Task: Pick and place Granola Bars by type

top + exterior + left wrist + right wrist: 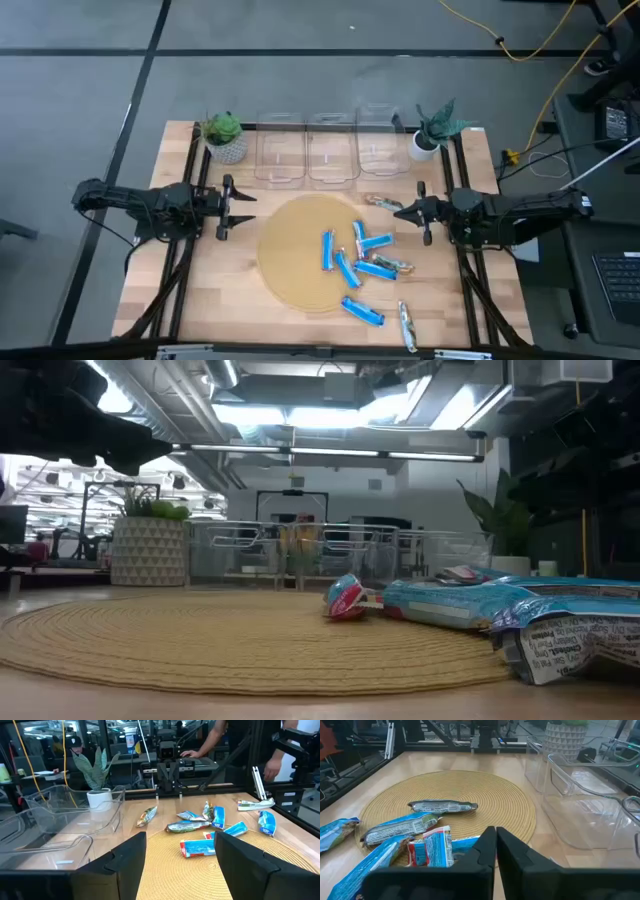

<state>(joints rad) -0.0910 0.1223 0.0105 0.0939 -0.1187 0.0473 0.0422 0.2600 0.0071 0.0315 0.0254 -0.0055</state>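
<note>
From above, the pale wooden slatted table (220, 290) carried a round woven straw mat (295, 250) at its middle. The small wrapped granola bars (360, 262), mostly shiny blue with a few silvery green-brown ones, lay scattered over the mat's right half and onto the wood beyond it. Three clear plastic bins (331, 150) stood in a row at the far edge, between a leafy plant in a white patterned pot (225, 137) and a spiky plant in a plain white pot (432, 130). The left pincer (226, 208) hung left of the mat with its fingers spread wide, holding nothing. The right pincer (416, 212) sat just right of the bars, its fingers pressed together on nothing.

At table height, the bars (470, 603) lay flat on the mat (230, 640), one silvery wrapper (575, 640) very close to the camera.

From the left wrist, its two dark fingers (127, 862) stood well apart, with the bars (200, 827) ahead and a person's hand (270, 768) beyond the table.

From the right wrist, the fingers (485, 852) met tightly above a blue bar (427, 847), beside the bins (585, 795).
</note>
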